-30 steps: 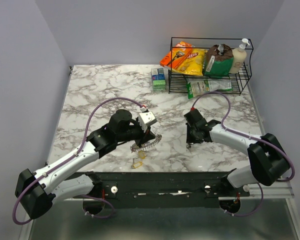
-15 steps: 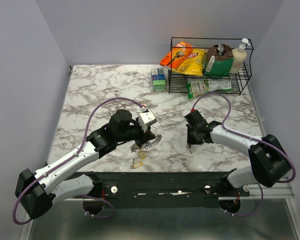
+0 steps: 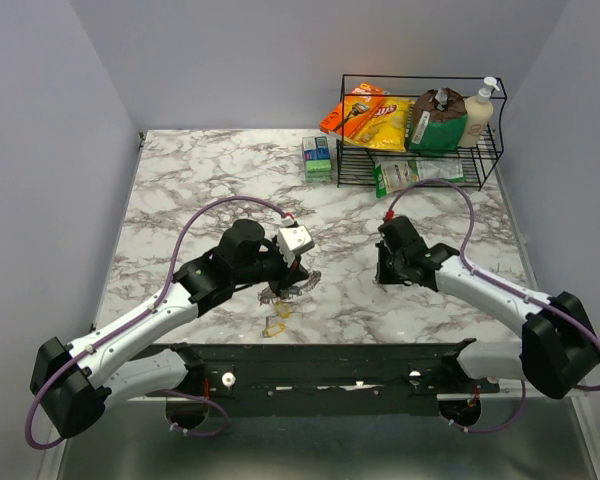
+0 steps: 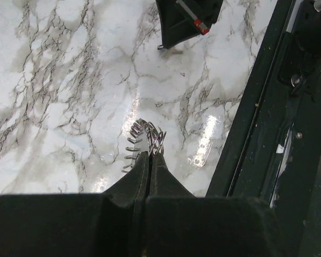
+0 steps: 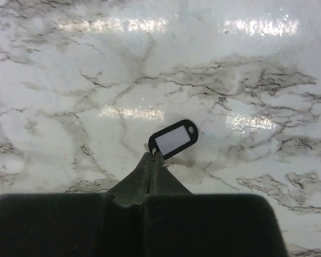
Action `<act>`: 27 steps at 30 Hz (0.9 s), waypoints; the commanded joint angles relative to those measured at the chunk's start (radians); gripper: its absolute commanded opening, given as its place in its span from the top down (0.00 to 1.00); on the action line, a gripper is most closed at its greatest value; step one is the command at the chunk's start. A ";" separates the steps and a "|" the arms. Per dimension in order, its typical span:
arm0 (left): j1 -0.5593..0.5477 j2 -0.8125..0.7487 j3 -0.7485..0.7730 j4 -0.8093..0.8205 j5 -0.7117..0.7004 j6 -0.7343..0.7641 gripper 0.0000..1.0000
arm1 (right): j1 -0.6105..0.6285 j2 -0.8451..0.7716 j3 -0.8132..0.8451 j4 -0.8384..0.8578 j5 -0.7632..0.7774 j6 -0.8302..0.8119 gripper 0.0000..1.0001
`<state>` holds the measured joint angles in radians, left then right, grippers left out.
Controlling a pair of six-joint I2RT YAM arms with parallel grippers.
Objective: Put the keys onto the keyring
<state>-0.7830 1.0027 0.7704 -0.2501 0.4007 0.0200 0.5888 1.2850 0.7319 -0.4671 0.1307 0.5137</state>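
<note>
My left gripper (image 4: 150, 152) is shut on the keyring (image 4: 147, 138), a wire ring with several silver keys fanned around it, held well above the marble. In the top view the keyring (image 3: 294, 284) sits at the left gripper (image 3: 286, 278), mid-table. Two yellow key tags hang from it. My right gripper (image 5: 153, 155) is shut, pinching a small silver piece at the end of a black key tag (image 5: 174, 139) with a white label. The right gripper (image 3: 381, 277) is apart from the keyring, to its right.
A black wire rack (image 3: 420, 150) at the back right holds snack bags and a soap bottle (image 3: 479, 112). A small green-blue box (image 3: 317, 157) and a green packet (image 3: 395, 176) lie beside it. A dark rail (image 3: 320, 362) runs along the near edge.
My right gripper has shut, and the right arm has drawn slightly back and to the right. The left arm and the keyring have stayed in place.
</note>
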 commanded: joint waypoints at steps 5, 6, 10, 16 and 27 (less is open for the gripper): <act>-0.005 -0.023 0.030 -0.028 0.009 0.055 1.00 | -0.003 -0.108 0.109 -0.008 -0.201 -0.194 1.00; -0.005 -0.022 0.030 -0.029 0.010 0.060 1.00 | -0.003 -0.116 0.116 -0.005 -0.227 -0.220 1.00; -0.005 -0.021 0.027 -0.026 0.013 0.069 1.00 | -0.001 -0.170 0.142 0.037 -0.424 -0.280 1.00; -0.005 -0.016 0.024 -0.025 0.004 0.074 1.00 | 0.009 -0.213 0.214 0.074 -0.632 -0.331 1.00; -0.005 -0.012 0.029 -0.025 0.000 0.072 1.00 | 0.158 -0.121 0.300 0.114 -0.724 -0.316 1.00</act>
<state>-0.7830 1.0023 0.7715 -0.2863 0.4011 0.0811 0.6872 1.1145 0.9958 -0.3817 -0.5339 0.2070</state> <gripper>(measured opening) 0.020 0.011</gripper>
